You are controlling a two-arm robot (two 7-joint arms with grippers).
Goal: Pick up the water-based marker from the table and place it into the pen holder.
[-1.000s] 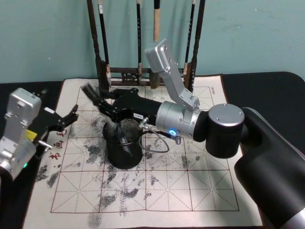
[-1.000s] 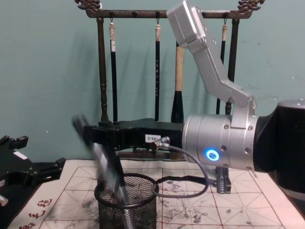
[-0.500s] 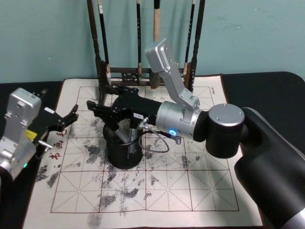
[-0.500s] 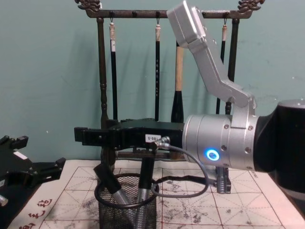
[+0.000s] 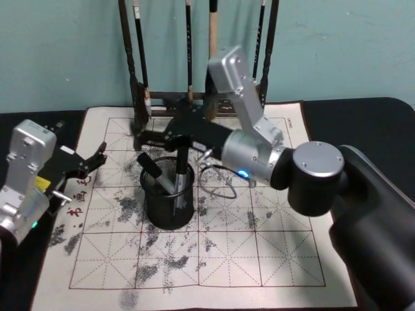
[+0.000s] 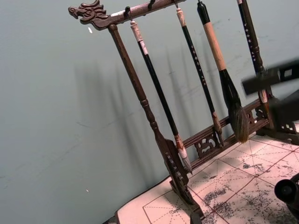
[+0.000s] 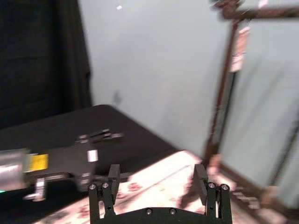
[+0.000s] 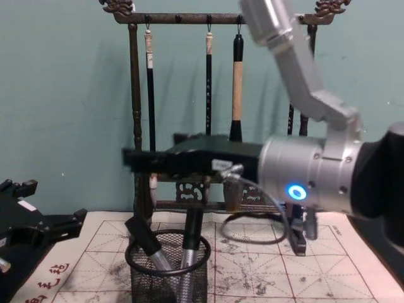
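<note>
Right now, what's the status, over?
Right tool open, empty, above the holder. Left tool parked at the mat's left edge. Marker in holder, leaning on rim. Nothing in the way.

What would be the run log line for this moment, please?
marker: in pen holder, leaning | right gripper: open, above holder | left gripper: parked at table's left

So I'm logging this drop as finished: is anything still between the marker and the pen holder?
Nothing visible. The marker already leans inside the pen holder, beside another pen, with the right end effector open above it.
</note>
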